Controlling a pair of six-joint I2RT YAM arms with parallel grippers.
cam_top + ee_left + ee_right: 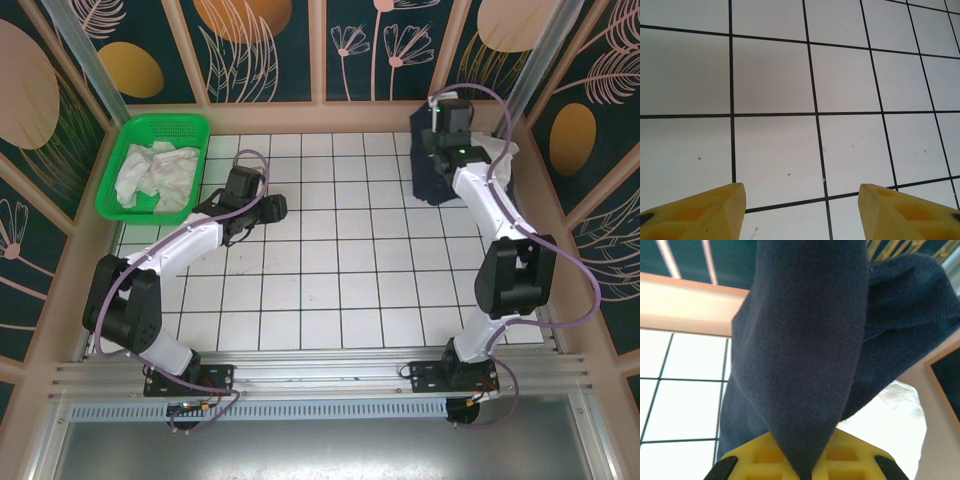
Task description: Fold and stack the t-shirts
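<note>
- I am looking down on a white tiled table (330,300) with dark grid lines, walled in by wooden frames and dark teal panels painted with pale flowers and leaves.
- At the far left corner stands a green basket (170,127). Crumpled white t-shirts (155,172) lie heaped inside it.
- The left gripper (275,208) hangs over bare tiles near the basket, on its right side. From its wrist camera the yellow fingers (705,210) stand well apart, with nothing between them but tile.
- The navy t-shirt (432,180) is at the far right of the table, close to the back wall, bunched into a dark mass under the right arm's wrist.
- From the right wrist camera, the right gripper (805,467) is pinched together on a fold of that navy cloth, which runs from the yellow fingers up across the view in front of the wooden wall.
</note>
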